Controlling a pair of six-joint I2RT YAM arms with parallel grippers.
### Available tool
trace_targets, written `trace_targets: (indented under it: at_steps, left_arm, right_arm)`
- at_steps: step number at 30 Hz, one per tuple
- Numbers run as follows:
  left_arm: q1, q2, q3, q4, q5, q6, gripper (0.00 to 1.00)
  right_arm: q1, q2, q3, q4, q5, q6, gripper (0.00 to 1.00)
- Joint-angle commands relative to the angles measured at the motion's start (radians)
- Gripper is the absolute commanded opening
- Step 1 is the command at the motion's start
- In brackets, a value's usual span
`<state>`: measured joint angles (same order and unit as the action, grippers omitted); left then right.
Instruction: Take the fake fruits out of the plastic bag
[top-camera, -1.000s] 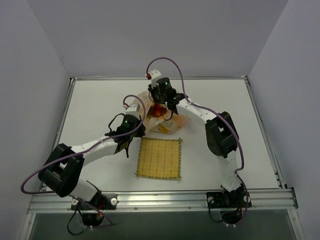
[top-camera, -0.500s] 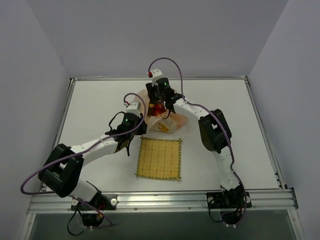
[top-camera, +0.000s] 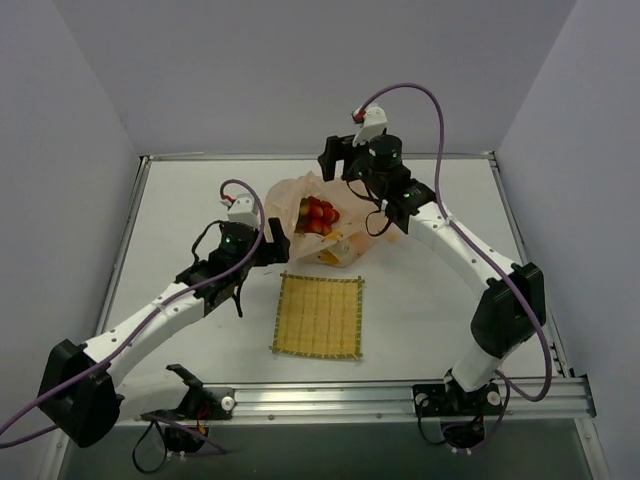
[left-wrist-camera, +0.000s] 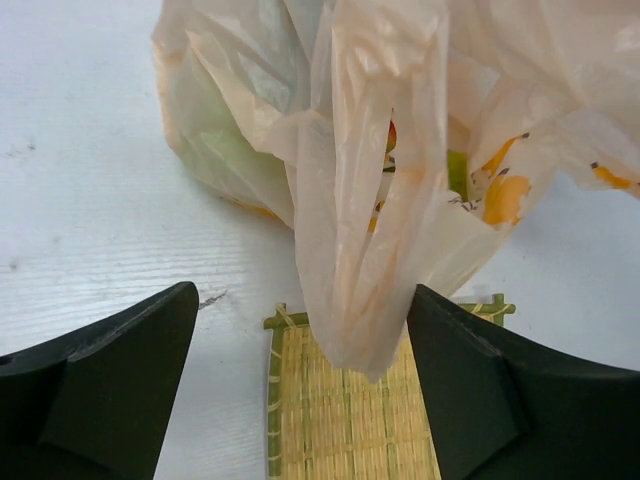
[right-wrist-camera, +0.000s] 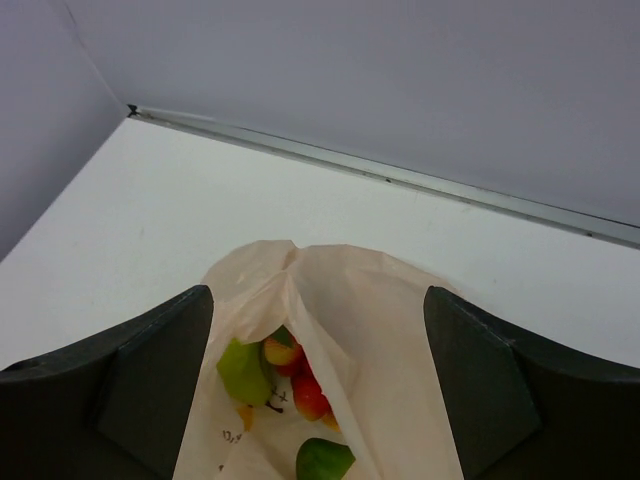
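- A thin, crinkly, translucent peach-orange plastic bag (top-camera: 335, 240) sits on the white surface (top-camera: 190, 200), just beyond the yellow woven square mat (top-camera: 318, 315), with its mouth gaping upward.
- A bunch of glossy red berries (top-camera: 318, 214) shows at the opening. In the right wrist view, a green fruit (right-wrist-camera: 322, 462) lies lower inside.
- The left hand (left-wrist-camera: 302, 300) is spread wide at the bag's near side. A fold of plastic hangs between its fingers, and it grips nothing.
- The right hand (right-wrist-camera: 318, 295) hovers above the bag's far side, spread wide and empty.

The plastic bag (left-wrist-camera: 360, 200) looks crinkly, translucent (berries (top-camera: 318, 213) glossy); mat (top-camera: 318, 315) woven.
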<state>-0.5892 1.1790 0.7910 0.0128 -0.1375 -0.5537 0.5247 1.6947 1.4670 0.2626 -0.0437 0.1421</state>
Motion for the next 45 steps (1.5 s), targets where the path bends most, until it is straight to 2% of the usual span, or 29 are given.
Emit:
trace_targets:
  at_steps: [1,2,3,5,6,8,9,13,15,19,24,28,29,31,32,35,37,41,45]
  left_arm:
    - [-0.006,-0.105,0.099,-0.117,-0.082,0.032,0.83]
    - [-0.006,-0.129,0.129,-0.154,-0.083,0.037,0.82]
    - [-0.008,-0.137,0.146,-0.174,-0.086,0.047,0.82]
    - [-0.008,-0.140,0.212,-0.237,-0.097,0.060,0.82]
    - [-0.009,-0.133,0.240,-0.255,-0.094,0.081,0.83]
    - [-0.009,-0.067,0.310,-0.331,-0.067,0.106,0.87]
    - [-0.008,-0.030,0.402,-0.356,-0.056,0.135,0.89]
    - [0.002,0.193,0.606,-0.476,0.025,0.201,0.91]
    - [0.009,0.258,0.702,-0.507,0.067,0.230,0.91]
    - [0.041,0.417,0.819,-0.586,0.128,0.253,0.91]
    - [0.068,0.517,0.893,-0.617,0.138,0.302,0.89]
    - [0.097,0.553,0.887,-0.571,0.133,0.308,0.55]
    - [0.110,0.550,0.866,-0.551,0.134,0.307,0.37]
    - [0.127,0.530,0.834,-0.477,0.138,0.299,0.23]
    - [0.144,0.524,0.814,-0.446,0.185,0.295,0.14]
    - [0.167,0.507,0.758,-0.380,0.207,0.287,0.05]
    - [0.173,0.493,0.720,-0.340,0.210,0.282,0.03]
    - [0.175,0.481,0.688,-0.306,0.226,0.268,0.02]
    - [0.175,0.478,0.694,-0.324,0.246,0.267,0.02]
  right_arm:
    - [0.000,-0.043,-0.048,-0.028,-0.021,0.048,0.81]
    - [0.000,-0.059,-0.057,-0.036,-0.021,0.050,0.79]
    - [0.000,-0.075,-0.083,-0.040,-0.027,0.056,0.68]
    - [0.000,-0.127,-0.126,-0.043,-0.038,0.086,0.40]
    - [0.000,-0.147,-0.173,-0.042,-0.057,0.100,0.23]
    - [0.006,-0.193,-0.221,-0.037,-0.065,0.145,0.12]
    - [0.014,-0.205,-0.243,-0.034,-0.062,0.155,0.10]
    - [0.021,-0.227,-0.345,0.015,-0.062,0.226,0.06]
    - [0.026,-0.224,-0.361,0.035,-0.065,0.258,0.05]
    - [0.041,-0.167,-0.353,0.061,-0.073,0.269,0.04]
    - [0.044,-0.098,-0.320,0.056,-0.070,0.248,0.05]
    - [0.046,-0.035,-0.310,0.046,-0.067,0.226,0.06]
    - [0.046,-0.024,-0.310,0.046,-0.064,0.220,0.06]
    - [0.047,-0.004,-0.315,0.041,-0.029,0.199,0.06]
    - [0.046,0.000,-0.320,0.038,-0.010,0.191,0.06]
    - [0.038,0.005,-0.362,0.026,0.059,0.160,0.06]
    - [0.029,-0.001,-0.420,0.026,0.122,0.154,0.06]
    - [0.029,-0.020,-0.514,0.029,0.198,0.154,0.06]
    - [0.034,-0.085,-0.591,0.021,0.212,0.182,0.06]
